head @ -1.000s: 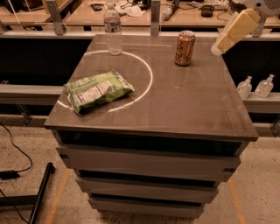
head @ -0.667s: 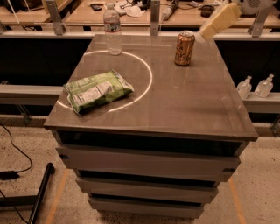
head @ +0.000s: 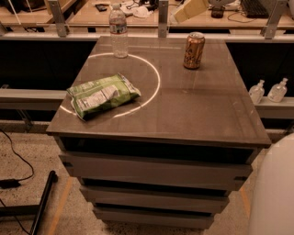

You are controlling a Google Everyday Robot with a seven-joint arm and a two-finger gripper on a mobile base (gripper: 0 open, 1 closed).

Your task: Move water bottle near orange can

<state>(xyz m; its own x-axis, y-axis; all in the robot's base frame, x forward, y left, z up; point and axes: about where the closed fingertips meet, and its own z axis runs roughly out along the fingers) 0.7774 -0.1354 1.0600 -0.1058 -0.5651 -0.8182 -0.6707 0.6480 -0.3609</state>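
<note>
The water bottle (head: 118,30), clear with a white cap and a white-red label band, stands upright at the table's far left edge. The orange can (head: 194,50), copper with dark markings and a silver top, stands upright at the far right of the table (head: 193,114). The two are well apart. My gripper (head: 190,9), a cream-coloured shape, hangs at the top of the view, above and behind the can, between bottle and can. It touches neither.
A green chip bag (head: 103,95) lies at the table's front left, across a white circle line. Two small clear pump bottles (head: 268,91) sit on a ledge to the right. A white rounded robot part (head: 274,193) fills the bottom right corner. A cluttered bench runs behind the table.
My gripper has moved left along the top of the view, from right of the can to above and behind it. The bottle, can and bag have not moved on the table.
</note>
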